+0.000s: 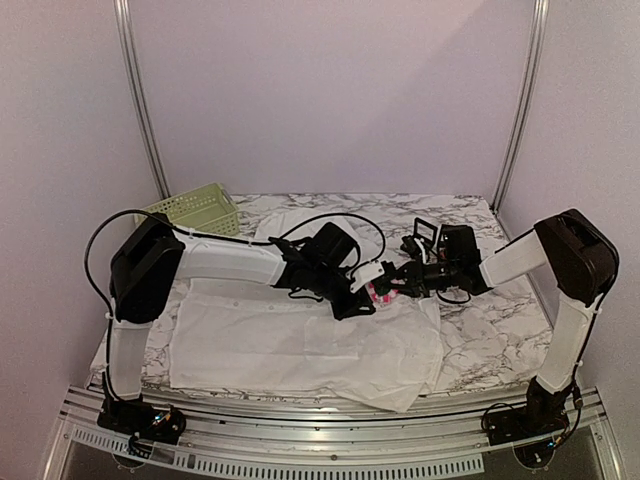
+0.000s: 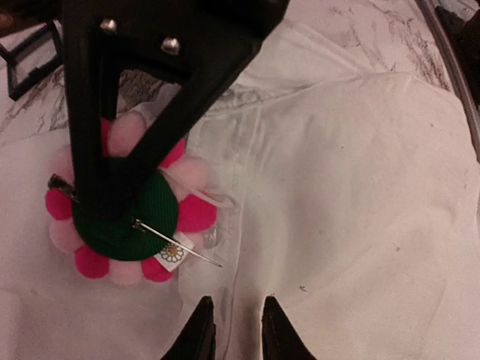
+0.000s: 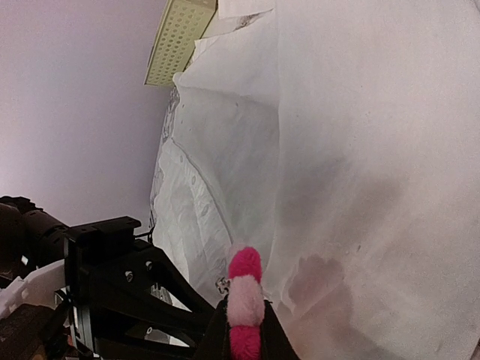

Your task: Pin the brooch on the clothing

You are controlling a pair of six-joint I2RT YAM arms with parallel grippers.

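Note:
The white shirt (image 1: 260, 345) lies spread flat on the marble table (image 1: 480, 330). The brooch (image 1: 379, 293) is a plush flower with pink petals and a green back (image 2: 127, 221); its pin (image 2: 180, 245) stands open and points across the buttoned front strip. My right gripper (image 1: 388, 283) is shut on the brooch, which stands edge-on between the fingers in the right wrist view (image 3: 245, 315), just above the cloth. My left gripper (image 2: 236, 330) sits beside it, its jaws opening just over the shirt (image 2: 360, 187) next to the pin's tip.
A pale green basket (image 1: 195, 210) stands at the table's back left, also in the right wrist view (image 3: 180, 37). A small black frame (image 1: 425, 232) sits behind the right gripper. Both arms meet over the shirt's right half.

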